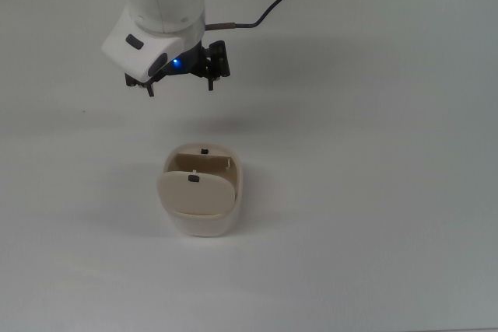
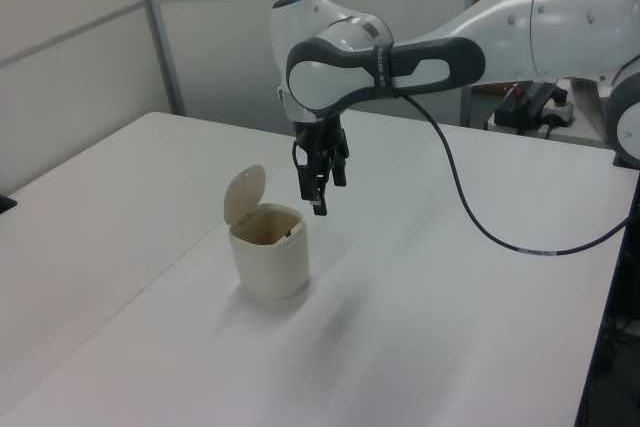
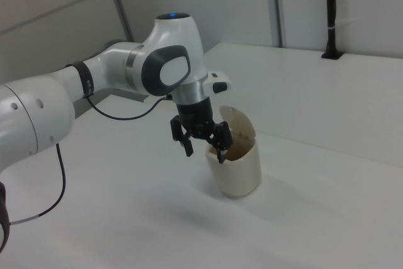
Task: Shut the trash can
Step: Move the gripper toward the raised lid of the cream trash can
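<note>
End effector (image 1: 180,83) released, holding nothing, above table (image 1: 373,192) | trash can (image 1: 204,192) lid raised | path unobstructed

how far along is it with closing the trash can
Nothing is done yet: the trash can stands on the table with its lid raised, the inside showing in the top view. In hand: the gripper hangs near the can's rim with fingers spread, holding nothing and not touching the lid. Left: reach the lid and push it down until it lies flat on the rim.
</note>
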`<state>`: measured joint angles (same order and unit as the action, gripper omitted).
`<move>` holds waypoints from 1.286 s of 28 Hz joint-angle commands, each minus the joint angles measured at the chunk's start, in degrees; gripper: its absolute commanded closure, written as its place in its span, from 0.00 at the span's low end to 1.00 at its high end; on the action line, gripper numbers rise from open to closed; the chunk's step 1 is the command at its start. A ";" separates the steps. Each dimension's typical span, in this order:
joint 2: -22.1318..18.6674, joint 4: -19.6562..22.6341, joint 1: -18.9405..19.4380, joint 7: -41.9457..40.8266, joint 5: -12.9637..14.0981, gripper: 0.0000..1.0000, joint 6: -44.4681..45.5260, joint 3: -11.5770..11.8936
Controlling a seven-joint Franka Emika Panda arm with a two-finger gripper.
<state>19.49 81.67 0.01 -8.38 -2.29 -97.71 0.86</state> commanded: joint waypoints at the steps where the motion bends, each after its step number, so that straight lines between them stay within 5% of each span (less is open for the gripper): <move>1: -0.59 0.51 -0.44 -0.41 -0.79 0.04 1.12 0.37; 3: -0.59 0.51 -0.27 -0.67 -1.58 0.27 0.86 0.29; 7: 0.02 0.42 -0.27 -0.24 -2.37 1.00 0.86 0.20; 30: 0.20 0.33 -0.45 0.12 -1.76 1.00 0.51 0.20; 36: 0.11 -0.11 -0.45 3.53 1.75 1.00 -7.55 0.28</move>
<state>19.92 81.65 -0.46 -7.69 -3.14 -99.63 0.89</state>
